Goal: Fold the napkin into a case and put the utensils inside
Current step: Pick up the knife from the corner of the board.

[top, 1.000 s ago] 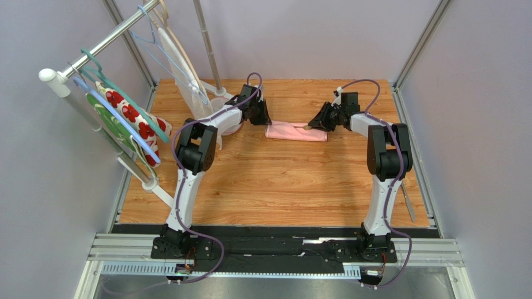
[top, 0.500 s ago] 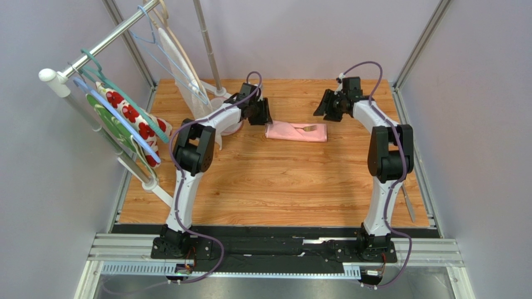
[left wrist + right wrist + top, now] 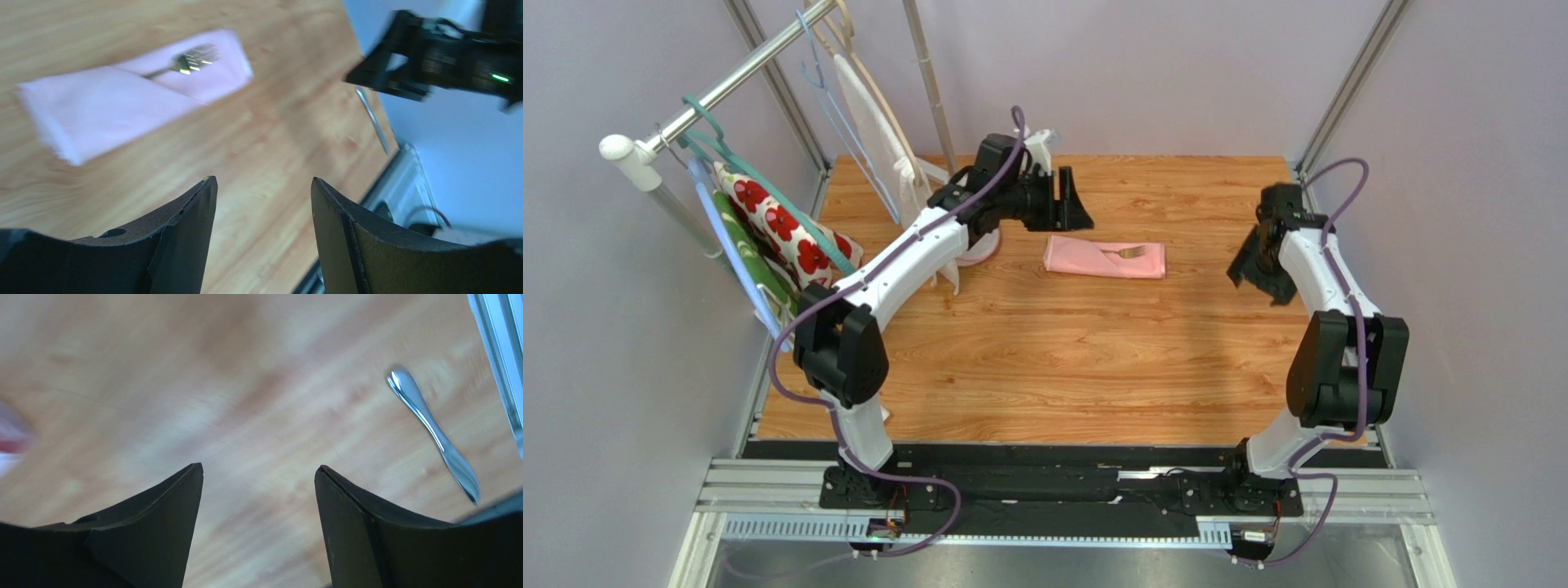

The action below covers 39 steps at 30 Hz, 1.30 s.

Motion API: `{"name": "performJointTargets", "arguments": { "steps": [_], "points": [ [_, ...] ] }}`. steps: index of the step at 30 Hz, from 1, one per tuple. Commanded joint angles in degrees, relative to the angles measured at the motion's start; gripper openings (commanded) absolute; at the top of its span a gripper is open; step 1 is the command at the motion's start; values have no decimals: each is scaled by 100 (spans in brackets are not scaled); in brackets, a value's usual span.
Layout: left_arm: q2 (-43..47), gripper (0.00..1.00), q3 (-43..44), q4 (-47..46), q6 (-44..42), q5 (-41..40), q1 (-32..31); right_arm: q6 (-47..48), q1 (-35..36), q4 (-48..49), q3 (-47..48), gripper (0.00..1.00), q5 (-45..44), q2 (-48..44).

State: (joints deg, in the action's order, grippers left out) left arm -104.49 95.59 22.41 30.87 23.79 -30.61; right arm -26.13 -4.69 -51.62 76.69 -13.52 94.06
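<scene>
Case folded, fork tucked in, my left gripper and right gripper both spread and empty, one silver utensil on the bench not yet inside.

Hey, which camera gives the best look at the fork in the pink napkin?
The left wrist view: the fork is large there, its tines sticking out of the napkin. The top external view shows it clearly too, but small. The right wrist view misses it.
</scene>
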Motion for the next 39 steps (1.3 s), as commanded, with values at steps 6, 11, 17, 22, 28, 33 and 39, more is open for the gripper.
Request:
{"name": "performJointTargets", "arguments": {
  "steps": [6, 11, 17, 22, 28, 33, 39],
  "points": [
    [464, 64, -805, -299, 164, 1083, -1631, -489, -1182, 687, -2367, 73, -689, -1538],
    [508, 63, -919, -325, 129, 1110, -2054, -1402, -2378, 627, -2773, 74, -160, -1979],
    [517, 63, -972, -343, 130, 1233, -2256, -3098, -2730, -76, -2545, 81, -573, -1672],
    [526, 63, -981, -326, 77, 1426, -2265, -3978, -2748, 186, -2685, 78, -564, -1742],
    [412, 63, -867, -185, -55, 1672, -2265, -4576, -2836, 441, -2782, 75, -828, -1769],
    [201, 62, -604, -132, -55, 1901, -2265, -4734, -2915, 573, -2580, 74, -758, -1024],
    [-36, 62, -146, 254, -345, 1998, -2265, -4708, -2968, 925, -2501, 72, -723, -582]
  ]
}}
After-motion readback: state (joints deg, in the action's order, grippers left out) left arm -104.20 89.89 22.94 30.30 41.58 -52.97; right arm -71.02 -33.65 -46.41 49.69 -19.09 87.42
